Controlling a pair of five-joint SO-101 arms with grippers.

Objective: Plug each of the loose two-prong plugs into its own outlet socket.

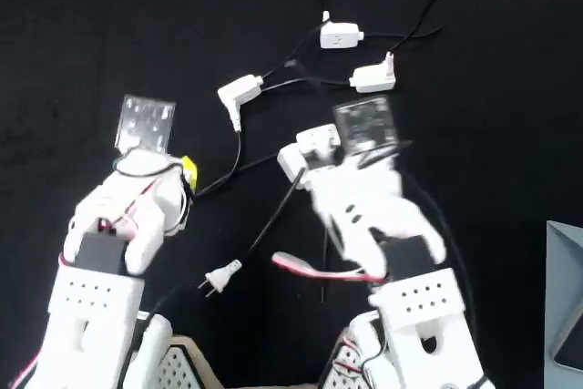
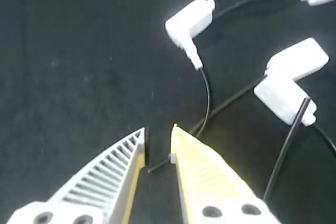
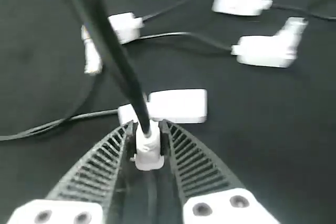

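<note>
My right gripper [image 3: 147, 125] is shut on a small white plug [image 3: 147, 150] whose black cord [image 3: 113, 56] runs up and away. The plug sits just short of a white socket block [image 3: 176, 106]. From above, that gripper [image 1: 305, 159] is at the paired white blocks [image 1: 314, 141] in the table's middle. My left gripper [image 2: 159, 129] is slightly open, one finger white and one yellow, with a thin black cord [image 2: 207, 98] lying loose between them. A loose two-prong plug [image 1: 219, 278] lies near the front. More white sockets lie at the back [image 1: 340, 36], [image 1: 373, 76], and an L-shaped one [image 1: 240, 91] sits left of them.
The table is covered in black cloth [image 1: 82, 43]. Black cords cross the middle between the sockets. A grey object [image 1: 565, 289] stands at the right edge. The far left of the cloth carries nothing.
</note>
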